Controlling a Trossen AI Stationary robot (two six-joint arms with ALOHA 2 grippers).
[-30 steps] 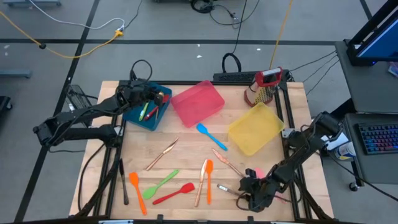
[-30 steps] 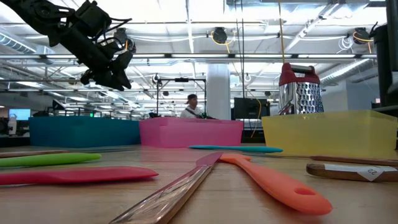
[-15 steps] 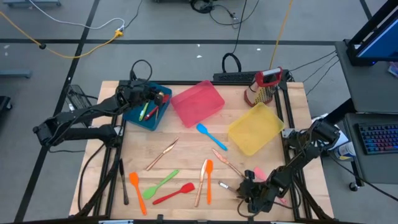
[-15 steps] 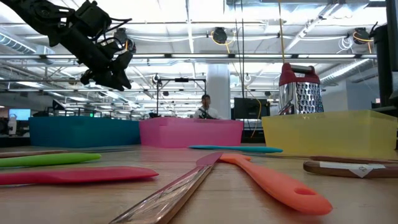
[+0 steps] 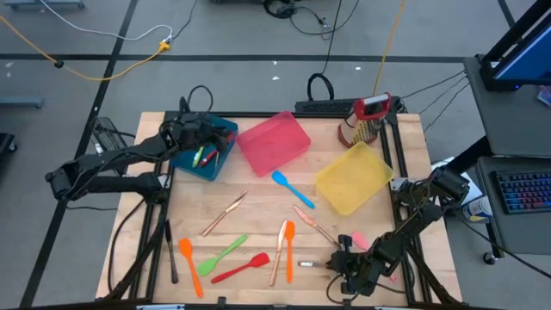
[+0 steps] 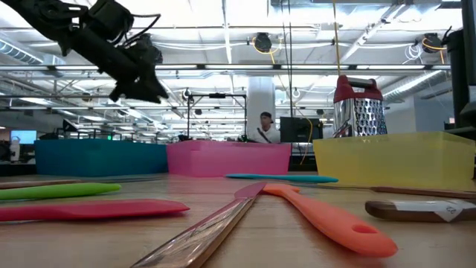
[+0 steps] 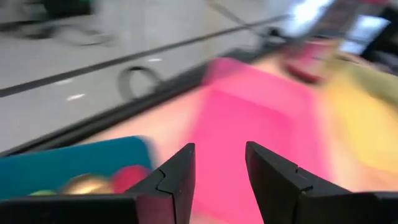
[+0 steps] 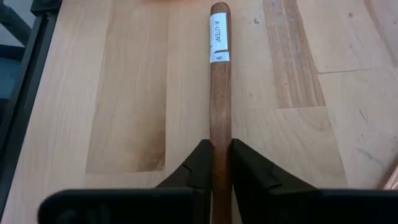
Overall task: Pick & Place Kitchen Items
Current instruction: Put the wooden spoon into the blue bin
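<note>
Wooden utensil handle (image 8: 219,93) with a white label lies flat on the table (image 5: 258,194) near its front right edge, right gripper (image 8: 216,163) clamped on it, fingers pinching both sides. Left gripper (image 7: 219,180) hangs above the blue bin (image 5: 191,162) at back left, fingers apart, nothing between them. Other utensils lie scattered mid-table: orange spatula (image 5: 290,248), red spatula (image 5: 242,268), green spatula (image 5: 222,255).
</note>
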